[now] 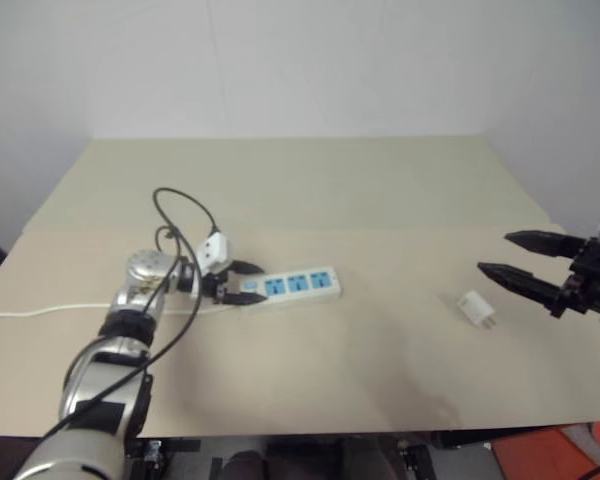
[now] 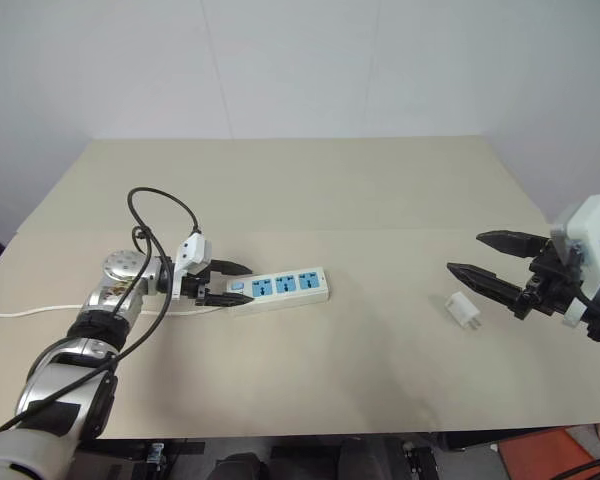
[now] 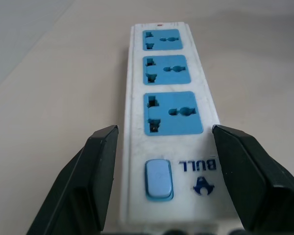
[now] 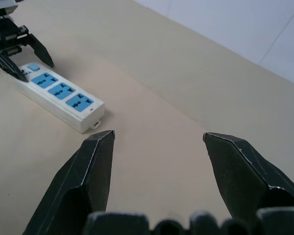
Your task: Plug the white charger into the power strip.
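The power strip (image 2: 280, 290) is seen lying flat on the tan table (image 2: 360, 190), left of the table's middle, with its three blue sockets facing up and its blue switch (image 3: 159, 179) at the end nearest the left gripper (image 2: 223, 283). A thin white cord (image 2: 30, 311) is seen leading from that end toward the table's left edge. The left gripper is placed at the switch end of the strip, its two black fingers spread so that one finger stands on each long side; whether the fingers touch the strip's sides cannot be told. The white charger (image 2: 464, 311) is found lying on the table well to the right of the strip, prongs pointing toward the table's near edge, untouched. The right gripper (image 2: 463, 254) is held high above the table, to the right of the charger, with its fingers spread wide and nothing between them.
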`<move>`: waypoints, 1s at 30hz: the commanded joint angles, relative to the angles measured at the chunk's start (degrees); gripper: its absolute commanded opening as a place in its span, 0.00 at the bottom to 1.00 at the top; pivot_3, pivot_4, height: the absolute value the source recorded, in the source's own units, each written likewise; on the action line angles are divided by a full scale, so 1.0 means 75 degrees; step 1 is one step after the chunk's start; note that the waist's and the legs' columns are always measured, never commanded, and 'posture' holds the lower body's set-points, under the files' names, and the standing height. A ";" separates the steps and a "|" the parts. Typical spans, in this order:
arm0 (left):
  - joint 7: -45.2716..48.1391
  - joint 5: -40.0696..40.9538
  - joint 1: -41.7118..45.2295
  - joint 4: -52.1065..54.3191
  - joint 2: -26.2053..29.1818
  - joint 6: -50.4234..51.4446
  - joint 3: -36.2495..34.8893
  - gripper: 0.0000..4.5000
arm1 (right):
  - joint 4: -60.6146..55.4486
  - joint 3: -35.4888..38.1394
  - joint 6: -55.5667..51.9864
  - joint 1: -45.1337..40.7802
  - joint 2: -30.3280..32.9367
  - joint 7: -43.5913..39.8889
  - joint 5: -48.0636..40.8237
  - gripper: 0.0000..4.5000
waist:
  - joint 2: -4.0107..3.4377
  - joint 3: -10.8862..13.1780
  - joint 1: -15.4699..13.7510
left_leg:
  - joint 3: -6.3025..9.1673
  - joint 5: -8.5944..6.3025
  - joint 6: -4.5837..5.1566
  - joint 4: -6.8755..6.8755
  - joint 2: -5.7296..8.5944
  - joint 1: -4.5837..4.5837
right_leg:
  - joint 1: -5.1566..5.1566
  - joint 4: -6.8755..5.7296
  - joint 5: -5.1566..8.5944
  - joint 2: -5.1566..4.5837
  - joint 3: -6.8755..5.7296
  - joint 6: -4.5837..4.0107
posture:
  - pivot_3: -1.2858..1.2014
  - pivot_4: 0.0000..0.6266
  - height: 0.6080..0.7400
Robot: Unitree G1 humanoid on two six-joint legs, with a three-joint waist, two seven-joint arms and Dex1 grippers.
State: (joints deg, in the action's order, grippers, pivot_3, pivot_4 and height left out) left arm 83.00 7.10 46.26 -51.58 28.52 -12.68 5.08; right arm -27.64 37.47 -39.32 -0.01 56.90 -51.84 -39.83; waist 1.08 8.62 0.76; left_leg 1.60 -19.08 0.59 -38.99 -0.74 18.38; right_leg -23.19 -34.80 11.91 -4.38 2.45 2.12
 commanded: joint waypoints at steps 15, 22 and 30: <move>0.0087 0.0049 -0.0388 0.0170 0.0137 -0.0224 -0.0167 0.74 | -0.0208 0.0381 -0.0168 -0.0085 0.0083 0.0112 -0.0477 0.78 | 0.0000 0.0000 0.0004 | 0.0001 0.0000 0.0000 -0.0001 -0.0001 -0.0005 | 0.0001 -0.0002 0.0000 0.0000 0.0000 0.0000 | 0.52 0.24 1.00; 0.0224 0.0038 -0.0726 0.0374 0.0110 -0.0235 -0.0045 0.74 | -0.0254 0.0408 -0.0264 -0.0093 0.0105 0.0135 -0.0565 0.78 | -0.0002 -0.0001 0.0011 | 0.0001 0.0000 0.0000 0.0000 -0.0001 -0.0009 | 0.0003 -0.0004 0.0000 0.0001 0.0001 0.0000 | 0.52 0.24 1.00; 0.0017 -0.0091 -0.0741 0.0271 0.0113 -0.0353 0.0012 0.82 | -0.0240 0.0404 -0.0335 -0.0159 0.0185 0.0197 -0.0687 0.78 | -0.0003 -0.0002 -0.0001 | 0.0001 0.0000 0.0000 -0.0001 -0.0001 -0.0010 | 0.0006 -0.0004 0.0000 0.0000 0.0001 0.0000 | 0.52 0.24 1.00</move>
State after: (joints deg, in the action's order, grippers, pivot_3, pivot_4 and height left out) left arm 83.27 8.30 41.71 -48.42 28.96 -15.10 3.91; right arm -28.63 38.96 -41.73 0.11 57.00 -50.86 -44.05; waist 1.05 8.60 0.75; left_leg 1.60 -19.08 0.59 -38.99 -0.74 18.29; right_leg -23.14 -34.84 11.91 -4.38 2.46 2.13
